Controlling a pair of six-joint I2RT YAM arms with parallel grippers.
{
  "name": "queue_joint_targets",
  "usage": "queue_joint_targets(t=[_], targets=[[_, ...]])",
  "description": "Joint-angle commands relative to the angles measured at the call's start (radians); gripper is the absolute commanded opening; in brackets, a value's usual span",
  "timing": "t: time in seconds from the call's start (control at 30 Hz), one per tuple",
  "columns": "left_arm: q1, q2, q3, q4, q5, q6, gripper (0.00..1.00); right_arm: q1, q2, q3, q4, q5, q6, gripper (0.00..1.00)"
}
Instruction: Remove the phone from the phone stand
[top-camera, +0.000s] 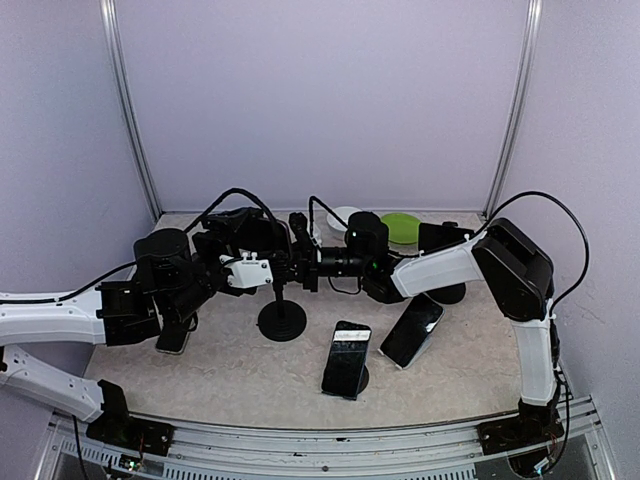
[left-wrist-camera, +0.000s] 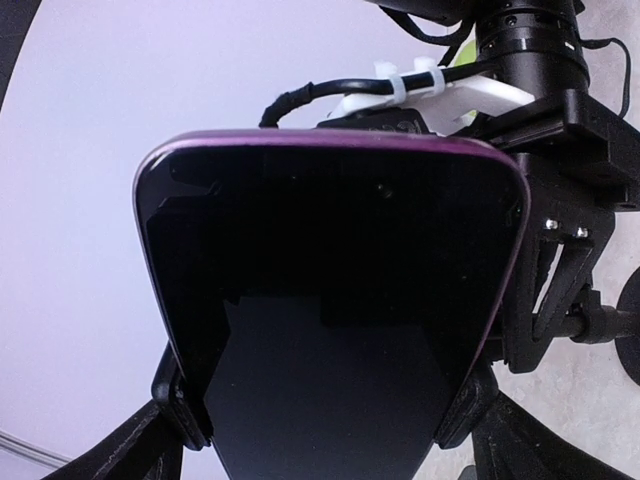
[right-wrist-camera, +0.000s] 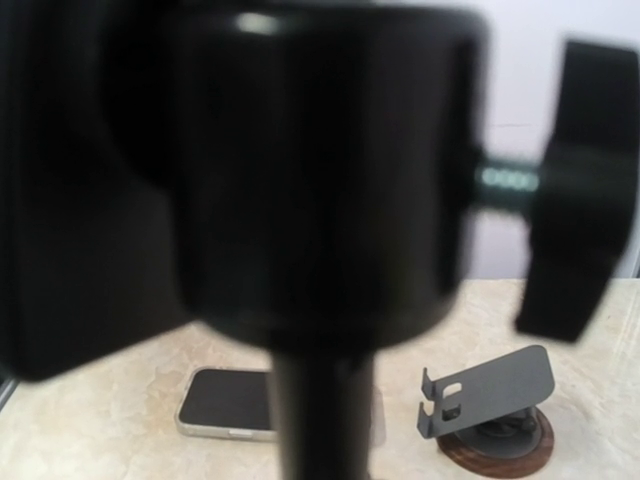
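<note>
While the left gripper (left-wrist-camera: 325, 415) is closing its fingers (left-wrist-camera: 180, 400) on both long edges of the phone (left-wrist-camera: 340, 300), the phone sits up by the head of the phone stand (top-camera: 283, 318). Its long axis is roughly level, far end pointing at the stand, dark screen facing the wrist cam. Left arm reaches in from the stand's left. Right gripper (top-camera: 303, 267) is right up against the stand's other side, can't tell how closed.
</note>
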Motion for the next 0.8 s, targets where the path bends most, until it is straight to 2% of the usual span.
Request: queue_joint_targets(t=[0.0,0.17,0.4,0.77], targets=[[-0.006,0.019,0.037,0.014,0.005,-0.053,0.92,0.015,-0.023,-0.013,-0.034,-0.059,-0.002,0.0],[-0.005,0.021,0.091,-0.057,0.041,-0.223,0.8,0.015,-0.027,-0.021,-0.03,-0.05,-0.007,0.0],[-0.005,0.033,0.138,-0.13,0.073,-0.517,0.73,0.015,-0.031,-0.03,-0.021,-0.035,-0.013,0.0],[0.001,0.018,0.119,-0.112,0.096,-0.89,0.64,0.014,-0.035,-0.048,0.014,-0.021,-0.016,0.0]])
